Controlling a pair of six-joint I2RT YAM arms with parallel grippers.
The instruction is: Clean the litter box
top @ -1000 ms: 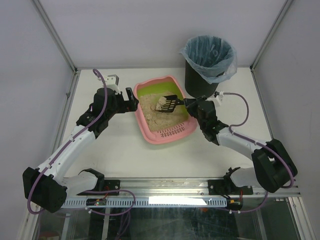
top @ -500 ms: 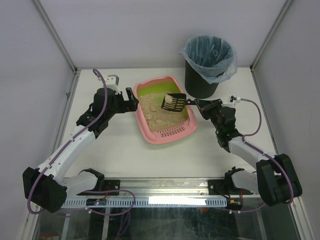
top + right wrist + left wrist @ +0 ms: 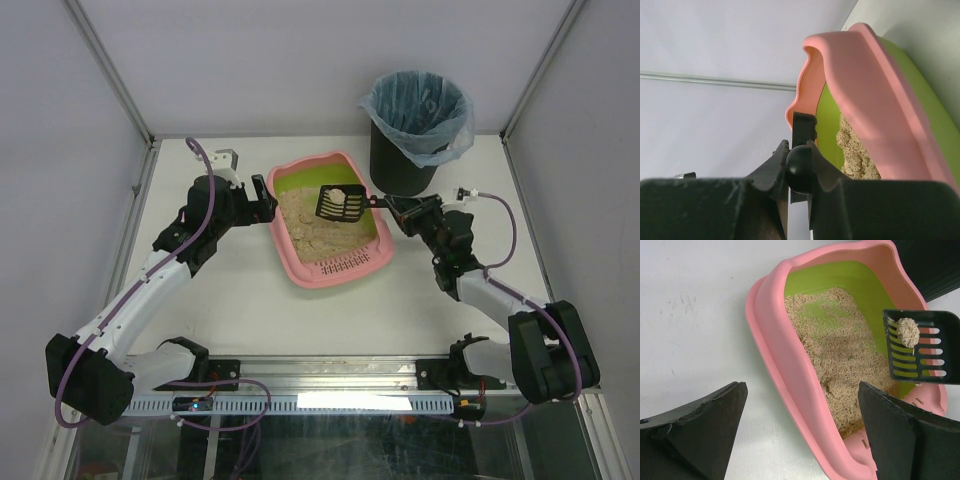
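Right claw [image 3: 397,208] is clamping the handle of a slotted scoop [image 3: 340,204], holding a clump [image 3: 338,194] above the litter box [image 3: 284,246], which is sitting near the far edge of the surface [image 3: 230,300]. Left claw [image 3: 262,200] is gaping wide at its left rim, perhaps touching. Next is probably carrying the scoop level to the bin [image 3: 395,165]

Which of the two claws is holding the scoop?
The right claw, shut on the handle of the black scoop held over the litter box. The left claw stands open by the box's rim, holding nothing.
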